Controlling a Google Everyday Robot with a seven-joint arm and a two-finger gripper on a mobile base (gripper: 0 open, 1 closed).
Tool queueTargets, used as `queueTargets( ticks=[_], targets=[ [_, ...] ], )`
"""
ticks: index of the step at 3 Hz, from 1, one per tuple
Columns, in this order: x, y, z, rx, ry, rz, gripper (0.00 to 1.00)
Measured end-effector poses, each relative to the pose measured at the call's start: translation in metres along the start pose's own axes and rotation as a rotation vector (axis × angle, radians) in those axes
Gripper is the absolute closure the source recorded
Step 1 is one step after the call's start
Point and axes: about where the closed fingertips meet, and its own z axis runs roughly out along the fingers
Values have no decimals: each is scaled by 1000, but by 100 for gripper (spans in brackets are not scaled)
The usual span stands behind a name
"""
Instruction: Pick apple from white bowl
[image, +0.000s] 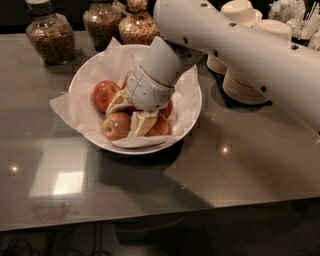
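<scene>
The white bowl (190, 107), lined with crumpled white paper, stands on the dark counter left of centre. Several apples lie in it: a red one at the left (103, 95), a yellow-orange one with red blush at the front left (116, 126), and redder ones at the front right (160, 128). My gripper (130, 112) is down inside the bowl among the apples, between the left apple and the front right ones. Its white wrist covers the middle of the bowl and hides whatever lies under it.
Three glass jars of grain or nuts (50, 37) stand behind the bowl. Stacks of small paper bowls (245, 82) stand to the right, close to my arm (240, 45). The counter's front edge (150, 217) runs along the bottom.
</scene>
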Motion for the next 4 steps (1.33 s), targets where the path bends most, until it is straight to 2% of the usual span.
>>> queueTargets(
  ticks=[1, 2, 3, 4],
  targets=[
    [-1, -1, -2, 0, 0, 0, 94],
    [-1, -1, -2, 0, 0, 0, 100],
    [-5, 0, -9, 40, -33, -7, 100],
    [-15, -1, -37, 169, -124, -40, 100]
  ],
)
